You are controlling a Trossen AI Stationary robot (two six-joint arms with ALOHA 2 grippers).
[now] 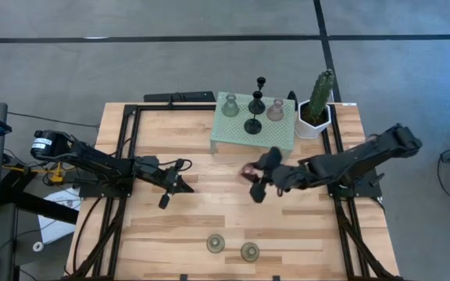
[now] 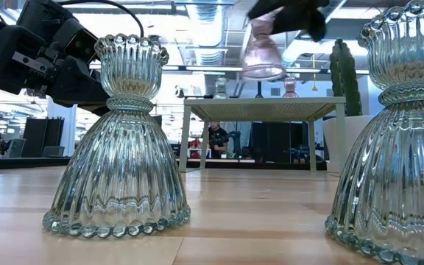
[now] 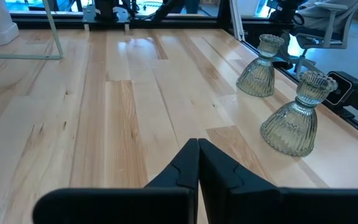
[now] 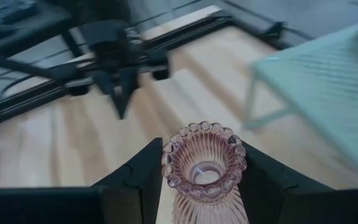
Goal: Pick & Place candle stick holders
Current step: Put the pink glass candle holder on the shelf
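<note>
One pink glass holder (image 4: pixel 204 167) sits between the fingers of our right gripper (image 1: pixel 258 181), which is partly closed on its narrow neck and carries it above the table (image 1: pixel 170 226), just right of centre in the high view, below the mint stand (image 1: pixel 276 134). We judge it rigid, smooth and breakable; the ribbed neck under the beaded rim is the safest hold. Two pale green holders (image 1: pixel 216 243) stand at lower centre. Our left gripper (image 1: pixel 180 184) waits at centre left, fully closed and empty.
</note>
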